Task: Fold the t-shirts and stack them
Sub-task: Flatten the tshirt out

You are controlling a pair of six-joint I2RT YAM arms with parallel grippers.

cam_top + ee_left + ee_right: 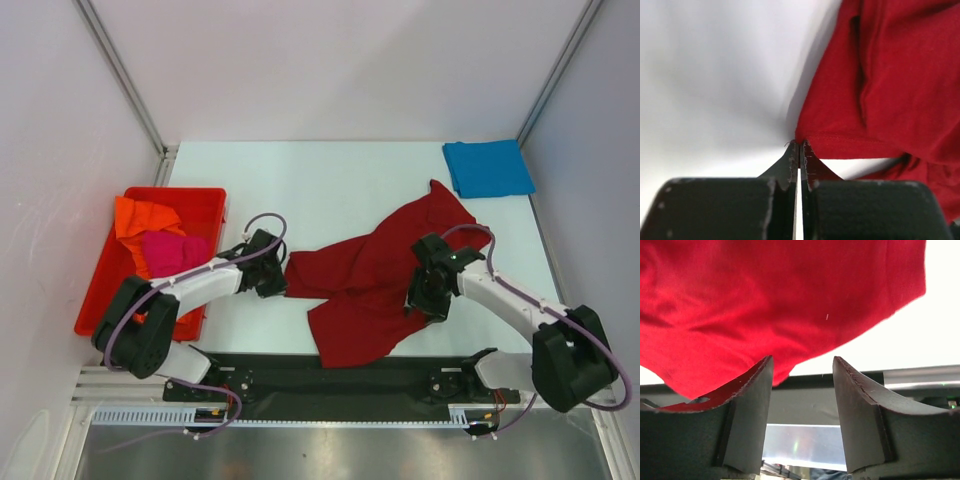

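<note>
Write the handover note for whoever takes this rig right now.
Left gripper: shut on the hem corner of the dark red t-shirt.
Right gripper: open, over that shirt's right side, gripping nothing.
It lies crumpled mid-table. Blue t-shirt lies folded at the far right corner. Orange t-shirt and pink t-shirt are heaped in the red bin.
Done: blue folded. Left: fold red, orange, pink; stack all.

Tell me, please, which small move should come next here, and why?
Probably the right tool should ease a little further onto the dark red t-shirt and close. The left tool is shut on a hem corner, while the right tool stands open, the cloth's edge barely reaching into its gap. Both holds seem needed to spread the crumpled shirt flat.
</note>
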